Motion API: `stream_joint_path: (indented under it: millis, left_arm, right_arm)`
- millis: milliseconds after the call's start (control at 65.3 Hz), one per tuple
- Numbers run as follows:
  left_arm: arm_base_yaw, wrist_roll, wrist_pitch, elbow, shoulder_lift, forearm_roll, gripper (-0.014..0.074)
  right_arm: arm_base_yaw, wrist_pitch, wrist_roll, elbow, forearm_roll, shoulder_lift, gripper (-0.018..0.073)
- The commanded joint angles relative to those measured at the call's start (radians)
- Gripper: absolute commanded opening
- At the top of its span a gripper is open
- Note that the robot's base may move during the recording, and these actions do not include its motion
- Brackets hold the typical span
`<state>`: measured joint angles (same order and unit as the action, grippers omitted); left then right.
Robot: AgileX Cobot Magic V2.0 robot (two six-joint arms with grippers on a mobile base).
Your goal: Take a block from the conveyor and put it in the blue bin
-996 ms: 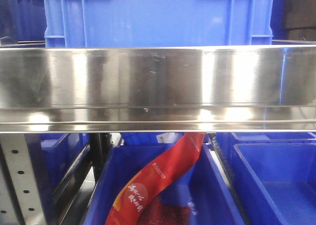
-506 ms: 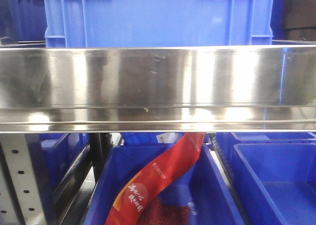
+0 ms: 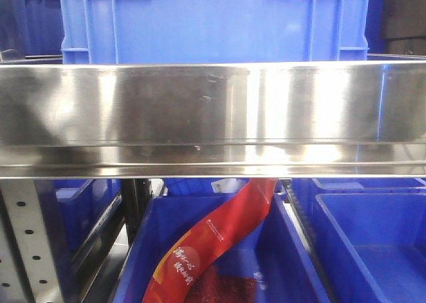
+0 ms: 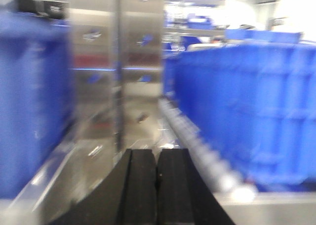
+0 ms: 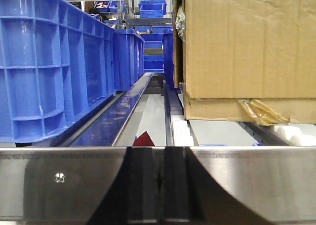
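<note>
We are holding both hands closed and empty: the left hand [image 4: 157,185] and the right hand [image 5: 159,185] show their black fingers pressed together. We are seeing no block in any view, so we are judging ourselves at the searching step; next we need to find the block. Below the steel rail [image 3: 213,116], a bin [image 3: 293,263] is holding a red packet [image 3: 213,240].
</note>
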<state>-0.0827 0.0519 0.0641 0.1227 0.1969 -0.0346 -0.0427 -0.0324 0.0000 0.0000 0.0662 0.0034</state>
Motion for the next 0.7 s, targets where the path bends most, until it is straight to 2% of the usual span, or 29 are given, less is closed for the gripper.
stream_joint_path:
  millis: [0, 123, 184, 260, 383, 414, 690]
  left_arm:
    - [0.020, 0.007, -0.085, -0.025, -0.066, -0.022, -0.0111]
    - [0.020, 0.005, -0.203, -0.037, -0.148, -0.022, -0.0111]
    - [0.020, 0.005, -0.217, -0.051, -0.186, -0.027, -0.0111]
    - [0.020, 0.005, -0.193, -0.080, -0.197, -0.033, -0.0111]
    - [0.030, 0.005, -0.038, -0.123, -0.197, -0.019, -0.0111]
    - [0.030, 0.005, -0.064, -0.123, -0.197, -0.014, -0.0111]
    - [0.048, 0.003, -0.029, -0.123, -0.197, -0.003, -0.0111]
  right_arm:
    - [0.004, 0.025, 0.000, 0.000, 0.001, -0.003, -0.0162]
    - [0.004, 0.025, 0.000, 0.000, 0.001, -0.003, -0.0162]
    - [0.004, 0.025, 0.000, 0.000, 0.001, -0.003, -0.0162]
    - [0.004, 0.025, 0.000, 0.000, 0.001, -0.003, -0.0162]
    - [0.004, 0.025, 0.000, 0.000, 0.001, -0.003, -0.0162]
    - [0.004, 0.025, 0.000, 0.000, 0.001, -0.003, -0.0162]
    - [0.004, 0.025, 0.000, 0.000, 0.001, -0.003, -0.0162]
